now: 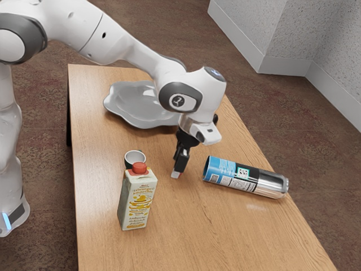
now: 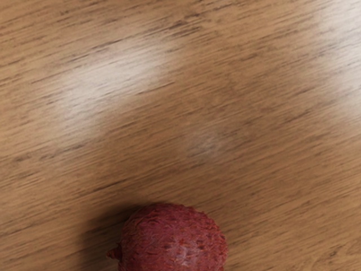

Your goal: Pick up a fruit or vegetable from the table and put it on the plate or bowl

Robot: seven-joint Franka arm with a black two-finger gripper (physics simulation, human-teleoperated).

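Red rough-skinned fruit (image 2: pixel 172 240) sits on the table (image 2: pixel 180 101) just under the gripper (image 1: pixel 176 171); whether that is open or closed, I cannot tell. Likely the grasping step: next comes a firm hold, then a lift toward the plate (image 1: pixel 132 103).

The fruit (image 2: pixel 172 240) I see is small, round and dark red, with rough, bumpy skin. It sits on the wooden worktop (image 2: pixel 169 84) close under my gripper (image 1: pixel 176 170). The plate (image 1: pixel 132 103) is pale grey, shallow and wavy-rimmed, lying flat at the worktop's far end.
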